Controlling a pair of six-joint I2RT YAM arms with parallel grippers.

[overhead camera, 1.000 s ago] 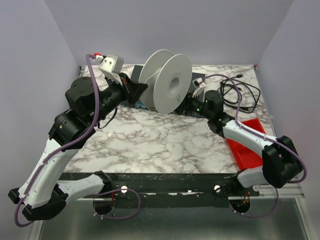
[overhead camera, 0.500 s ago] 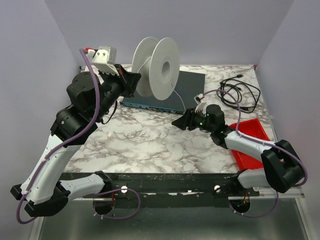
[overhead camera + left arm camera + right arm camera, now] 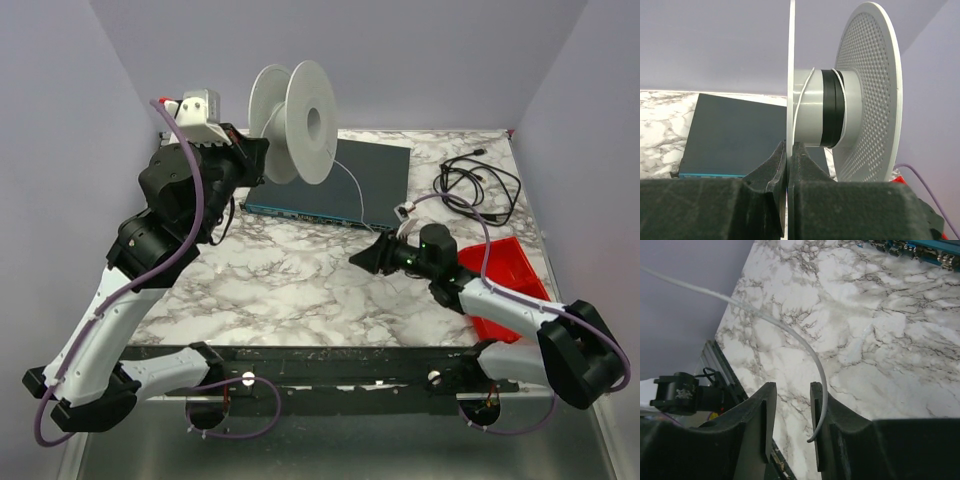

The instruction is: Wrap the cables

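Note:
My left gripper is raised at the back left and is shut on one flange of a white spool, holding it in the air. The left wrist view has the thin flange pinched between my fingertips. A turn of the thin white cable lies on the grey hub beside a black band. From the spool the cable runs down to my right gripper, low over the table's middle. The right jaws stand apart, and the cable's loose end rests along the inner face of one finger, unpinched.
A flat dark box lies on the marble table under and behind the spool. Thicker black cords are coiled at the back right. A red tray sits at the right edge, by my right arm.
My left arm has carried the spool back and to the left, off the dark box. My right gripper has drawn back toward the near side, trailing the cable, with its jaws a little narrower.

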